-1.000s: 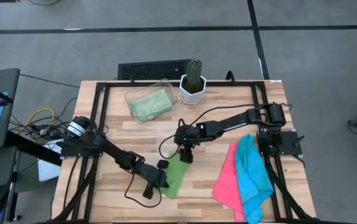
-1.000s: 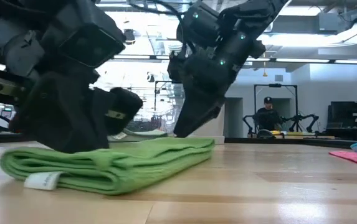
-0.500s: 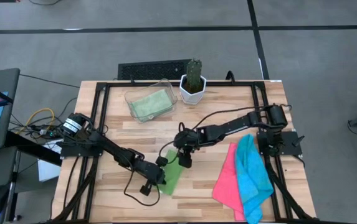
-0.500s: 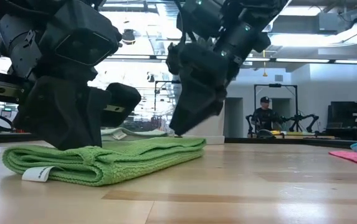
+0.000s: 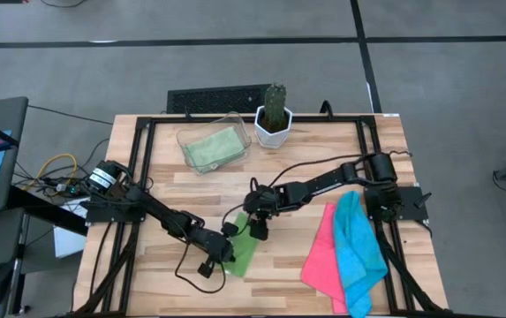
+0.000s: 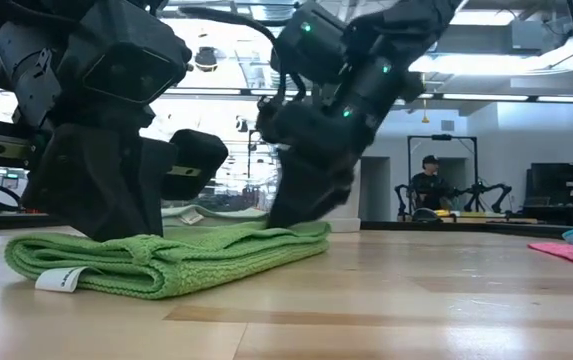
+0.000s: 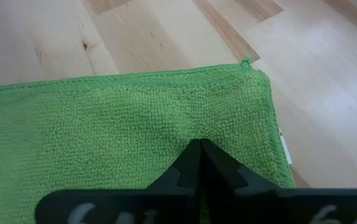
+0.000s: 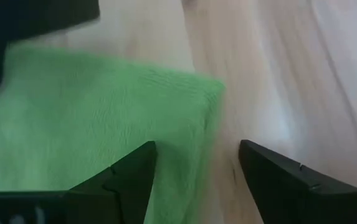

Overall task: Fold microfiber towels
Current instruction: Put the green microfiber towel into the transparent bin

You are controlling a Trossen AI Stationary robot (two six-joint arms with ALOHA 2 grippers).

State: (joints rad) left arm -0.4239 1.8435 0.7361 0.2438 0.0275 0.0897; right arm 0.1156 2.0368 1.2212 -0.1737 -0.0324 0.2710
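On the left side of the counter (image 5: 323, 185) the left tool (image 5: 220, 255) is clenched tight, its tips pressing down on the folded bright green towel (image 5: 245, 245), which lies near the front middle. Just beside it, the right tool (image 5: 259, 230) stands spread wide over the towel's far edge, grasping nothing.

I'd judge the risk is here: if the right tool bites only the upper layer, or the left one lifts off too soon, the fold could slide open or drag crooked across the wood.

Further back sits a clear tray (image 5: 231, 122) with one pale green towel (image 5: 213, 147) in it, and a potted cactus (image 5: 274, 115) just beside the tray. Over on the right lie one pink towel (image 5: 320, 256) and one cyan towel (image 5: 358, 252), overlapping and unfolded.

So: four towels, one tray, one cactus, two arms.
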